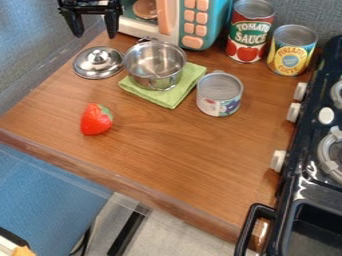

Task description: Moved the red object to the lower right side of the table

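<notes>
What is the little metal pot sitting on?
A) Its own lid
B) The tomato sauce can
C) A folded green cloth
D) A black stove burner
C: the metal pot stands on the green cloth, whose corners stick out around its base, while its lid lies on the wooden table beside it.
</notes>
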`<control>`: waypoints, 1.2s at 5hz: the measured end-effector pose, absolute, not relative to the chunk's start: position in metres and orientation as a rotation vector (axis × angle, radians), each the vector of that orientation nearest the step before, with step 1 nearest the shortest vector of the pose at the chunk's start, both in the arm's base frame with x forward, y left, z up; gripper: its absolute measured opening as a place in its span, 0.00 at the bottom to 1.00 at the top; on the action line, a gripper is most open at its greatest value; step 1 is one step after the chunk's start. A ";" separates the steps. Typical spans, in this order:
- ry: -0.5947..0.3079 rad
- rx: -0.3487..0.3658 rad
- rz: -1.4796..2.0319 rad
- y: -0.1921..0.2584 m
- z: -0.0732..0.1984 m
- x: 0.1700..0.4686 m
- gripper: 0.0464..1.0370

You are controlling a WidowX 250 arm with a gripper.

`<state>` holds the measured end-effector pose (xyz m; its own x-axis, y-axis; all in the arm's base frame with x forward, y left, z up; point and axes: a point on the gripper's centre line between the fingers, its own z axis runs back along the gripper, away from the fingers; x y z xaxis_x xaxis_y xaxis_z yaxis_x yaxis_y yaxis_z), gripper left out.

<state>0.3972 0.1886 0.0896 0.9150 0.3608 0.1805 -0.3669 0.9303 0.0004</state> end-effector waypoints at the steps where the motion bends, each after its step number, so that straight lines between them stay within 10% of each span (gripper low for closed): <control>1: -0.130 0.020 0.371 0.186 0.069 0.392 0.96; 3: -0.249 0.014 0.272 0.147 0.114 0.324 0.96; 6: -0.162 -0.024 0.070 0.115 0.080 0.263 0.96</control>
